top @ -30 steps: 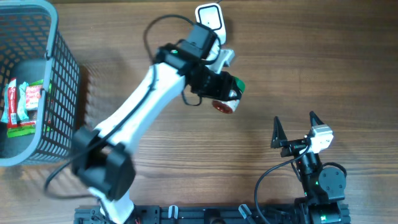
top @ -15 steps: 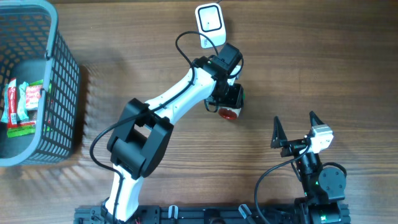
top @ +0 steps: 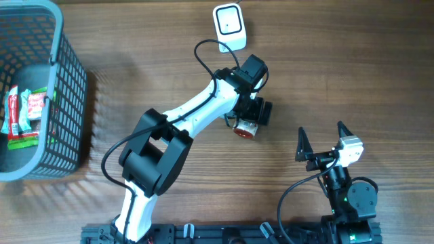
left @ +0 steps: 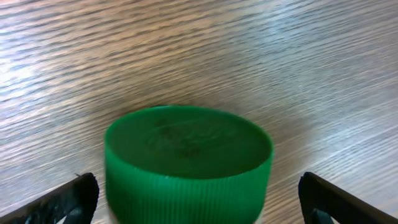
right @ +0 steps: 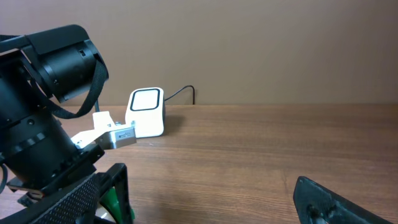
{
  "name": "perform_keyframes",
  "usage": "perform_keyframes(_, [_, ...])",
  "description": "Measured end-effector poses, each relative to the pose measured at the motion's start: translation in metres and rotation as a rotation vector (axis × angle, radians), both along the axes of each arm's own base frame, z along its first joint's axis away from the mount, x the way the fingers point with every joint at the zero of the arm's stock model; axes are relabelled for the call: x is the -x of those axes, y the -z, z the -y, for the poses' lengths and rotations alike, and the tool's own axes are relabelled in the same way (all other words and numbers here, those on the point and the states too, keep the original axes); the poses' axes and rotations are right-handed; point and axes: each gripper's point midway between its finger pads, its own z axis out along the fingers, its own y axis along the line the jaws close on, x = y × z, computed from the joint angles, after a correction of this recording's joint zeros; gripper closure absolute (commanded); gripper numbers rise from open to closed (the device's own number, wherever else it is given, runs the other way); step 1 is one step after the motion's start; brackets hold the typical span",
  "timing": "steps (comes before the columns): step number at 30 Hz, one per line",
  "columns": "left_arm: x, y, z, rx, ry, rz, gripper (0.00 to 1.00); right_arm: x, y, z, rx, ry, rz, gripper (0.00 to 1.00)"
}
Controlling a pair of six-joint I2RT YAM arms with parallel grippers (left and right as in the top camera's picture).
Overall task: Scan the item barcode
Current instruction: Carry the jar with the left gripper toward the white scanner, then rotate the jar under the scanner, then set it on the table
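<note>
The item is a small container with a green ribbed cap and a red end. It sits on the wooden table just below the white barcode scanner. My left gripper is over it and open. In the left wrist view both black fingertips stand clear of the cap, with a gap on each side. The container's barcode does not show. My right gripper is open and holds nothing near the front right. Its wrist view shows the scanner and a sliver of the green cap.
A blue-grey plastic basket at the far left holds red and green packets. The scanner's cable runs off the far edge, and the left arm stretches diagonally across the middle of the table.
The left arm has swung round and brought the item down, away from the scanner. Its jaws have opened and let go of the green cap. The right arm has not moved.
</note>
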Motion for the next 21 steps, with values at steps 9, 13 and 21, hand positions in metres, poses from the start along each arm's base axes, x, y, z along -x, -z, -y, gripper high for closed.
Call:
perform_keyframes(9, [0.008,-0.008,-0.02,-0.083,-0.008,-0.006,0.01,0.0,0.0,0.0,0.0,0.0,0.0,0.0])
perform_keyframes(13, [0.015,-0.007,-0.013,-0.089,0.016,-0.004,0.13,0.0,0.0,0.0,0.0,0.0,0.0,0.0])
perform_keyframes(21, [0.025,0.0,-0.001,-0.146,0.019,0.064,0.28,0.0,0.0,0.0,0.0,0.0,0.0,0.0])
